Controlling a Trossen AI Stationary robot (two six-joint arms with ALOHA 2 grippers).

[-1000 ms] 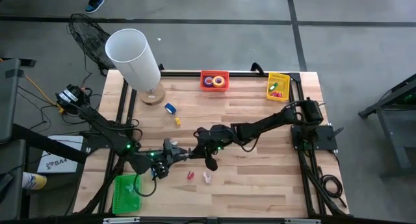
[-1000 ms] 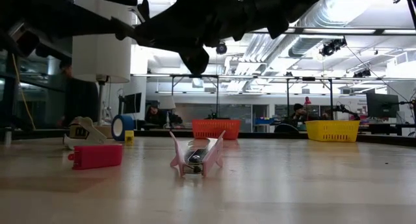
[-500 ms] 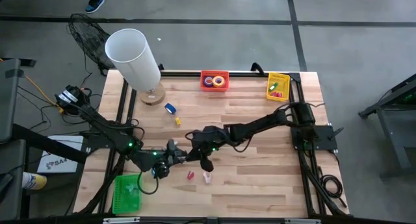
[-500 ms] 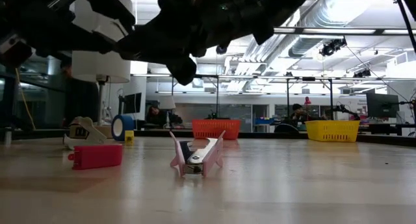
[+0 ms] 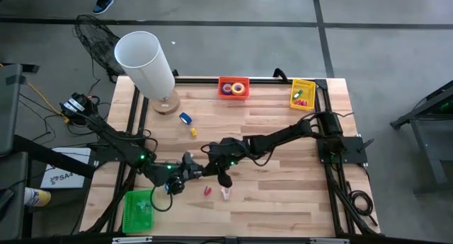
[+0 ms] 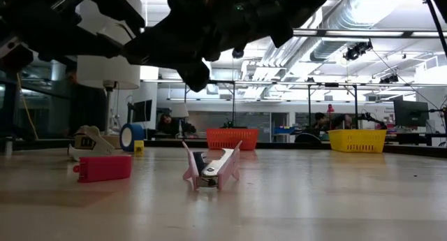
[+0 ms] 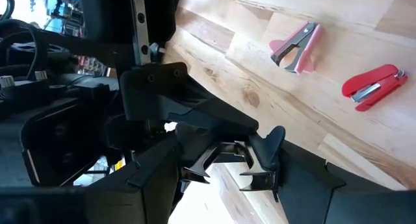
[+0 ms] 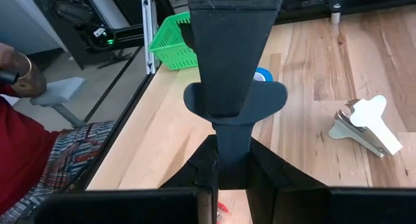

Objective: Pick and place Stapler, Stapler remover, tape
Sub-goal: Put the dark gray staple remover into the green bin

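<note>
Red plastic over a steel base, the stapler (image 5: 207, 192) lay flat on the wooden table (image 5: 283, 201) near the front edge. Just beside it, not touching, was the pink stapler remover (image 5: 226, 194). I judged the stapler light but rigid, with a smooth top that could slip. The sure hold looked to be across its narrow body near the middle, with the jaws on the two long sides. The remover looked lighter and awkward. Its sprung wings could give under pressure, so a pinch across the solid hinge end seemed safer than one on the flared tips.

Right gripper (image 5: 225, 179) hung just above and behind the remover with its claw pinched shut on a black stapler remover. It would have had to open before taking anything else. Left gripper (image 7: 231, 172) hovered near the stapler on the other side, its claw part-way open with the black remover between the fingers. That gap looked about suited to the stapler's width.

Farther back a blue tape (image 5: 185, 118) roll sat loose on the wood, a stiff, light ring best taken across its rim. More rolls lay in the red basket (image 5: 233, 97) at the far edge. A yellow basket (image 5: 294, 95) stood at the far right and a green basket (image 5: 139, 210) at the near left corner.
</note>
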